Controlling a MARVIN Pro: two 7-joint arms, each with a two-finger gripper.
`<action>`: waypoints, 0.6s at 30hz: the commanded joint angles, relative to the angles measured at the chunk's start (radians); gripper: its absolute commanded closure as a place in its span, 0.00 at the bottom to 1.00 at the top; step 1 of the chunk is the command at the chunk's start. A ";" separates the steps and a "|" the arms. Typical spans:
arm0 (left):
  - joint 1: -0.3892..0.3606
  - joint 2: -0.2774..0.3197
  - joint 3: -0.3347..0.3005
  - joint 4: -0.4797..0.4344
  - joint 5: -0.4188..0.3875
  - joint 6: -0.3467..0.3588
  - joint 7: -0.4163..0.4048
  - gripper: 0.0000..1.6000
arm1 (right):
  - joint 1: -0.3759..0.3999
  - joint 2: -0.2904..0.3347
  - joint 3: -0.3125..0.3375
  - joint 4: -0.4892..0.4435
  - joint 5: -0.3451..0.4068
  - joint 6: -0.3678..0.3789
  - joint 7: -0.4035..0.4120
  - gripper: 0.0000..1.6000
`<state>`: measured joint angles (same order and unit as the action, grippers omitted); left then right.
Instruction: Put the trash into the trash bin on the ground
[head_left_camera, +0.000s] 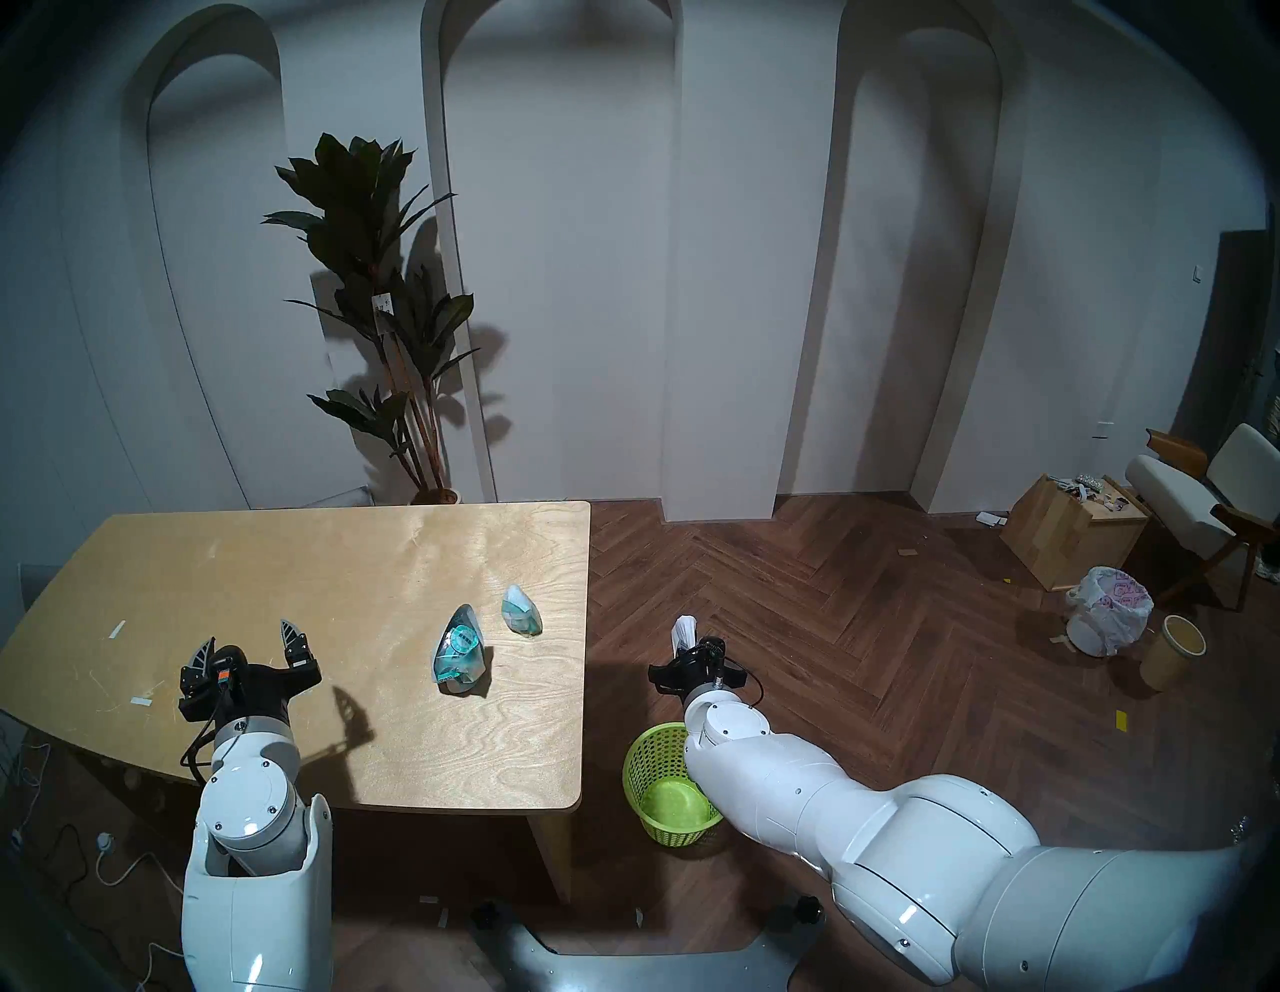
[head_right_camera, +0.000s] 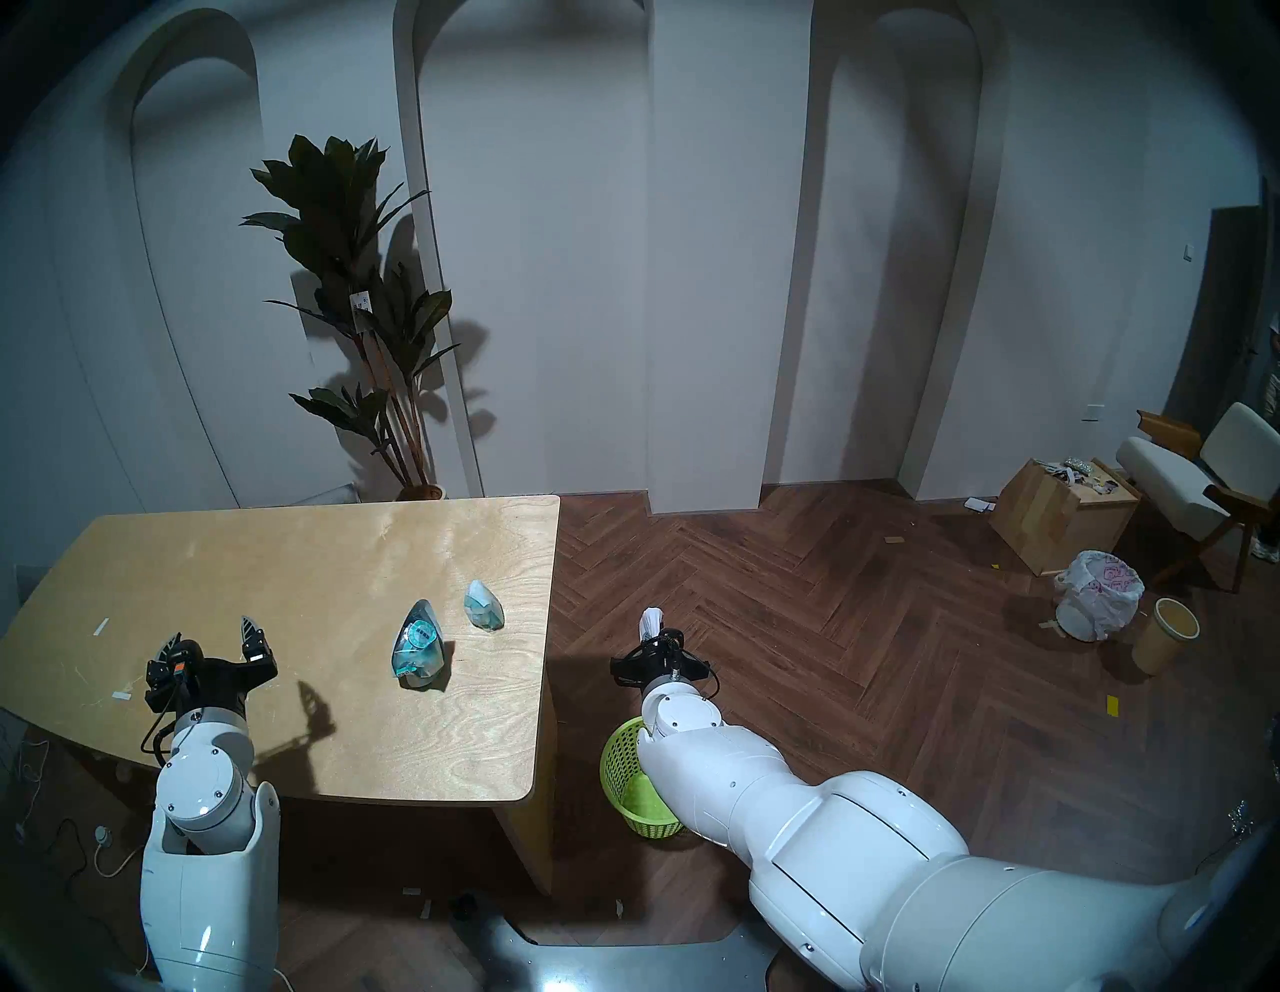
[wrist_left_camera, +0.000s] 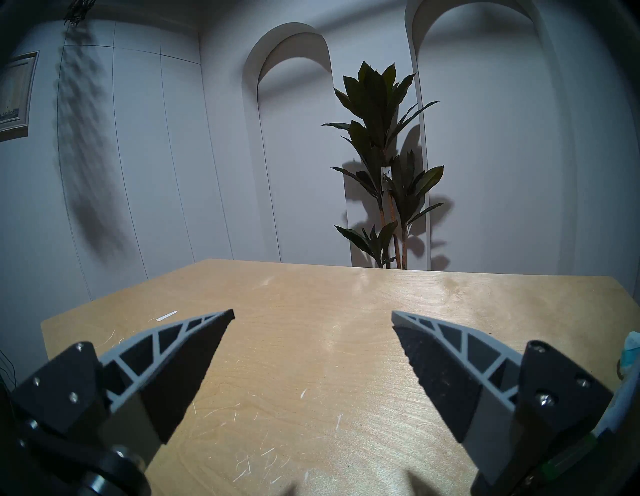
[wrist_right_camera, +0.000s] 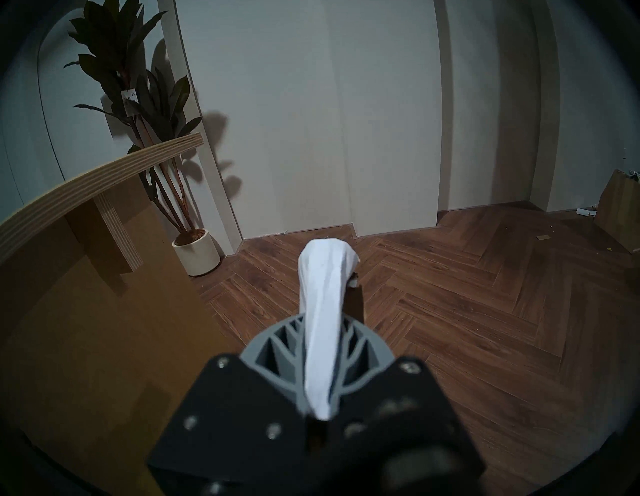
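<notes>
Two clear-and-teal wrappers lie on the wooden table (head_left_camera: 208, 554): the bigger wrapper (head_left_camera: 460, 651) (head_right_camera: 419, 645) and, to its right and farther back, the smaller wrapper (head_left_camera: 521, 609) (head_right_camera: 483, 605). My left gripper (head_left_camera: 251, 644) (head_right_camera: 211, 637) (wrist_left_camera: 313, 317) is open and empty over the table's left part. My right gripper (head_left_camera: 686, 648) (head_right_camera: 651, 637) (wrist_right_camera: 323, 325) is shut on the white packet (head_left_camera: 684, 629) (head_right_camera: 650, 620) (wrist_right_camera: 323, 311), held over the floor to the right of the table. The lime-green mesh trash bin (head_left_camera: 658, 776) (head_right_camera: 623, 776) stands on the floor below, partly hidden by my right arm.
A potted plant (head_left_camera: 388, 312) stands behind the table. At the far right are a wooden box (head_left_camera: 1070, 530), a chair (head_left_camera: 1205, 499), a white bucket with a white-and-pink bag (head_left_camera: 1108, 609) and a tan cardboard cylinder (head_left_camera: 1170, 651). Cables lie on the floor at the left.
</notes>
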<state>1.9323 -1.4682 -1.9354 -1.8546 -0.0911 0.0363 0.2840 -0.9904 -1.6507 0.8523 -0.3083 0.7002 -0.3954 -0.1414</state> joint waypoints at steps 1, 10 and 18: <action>-0.010 0.005 0.002 -0.017 0.001 -0.008 -0.002 0.00 | 0.050 -0.046 -0.002 0.034 -0.002 -0.013 0.012 1.00; -0.011 0.005 0.001 -0.016 0.001 -0.008 -0.003 0.00 | 0.078 -0.064 -0.001 0.081 0.001 -0.006 0.015 1.00; -0.011 0.005 0.001 -0.015 0.002 -0.007 -0.003 0.00 | 0.102 -0.076 -0.001 0.109 0.002 0.003 0.014 1.00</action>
<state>1.9310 -1.4681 -1.9354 -1.8528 -0.0904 0.0363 0.2833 -0.9349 -1.6983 0.8503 -0.1985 0.7028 -0.3937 -0.1247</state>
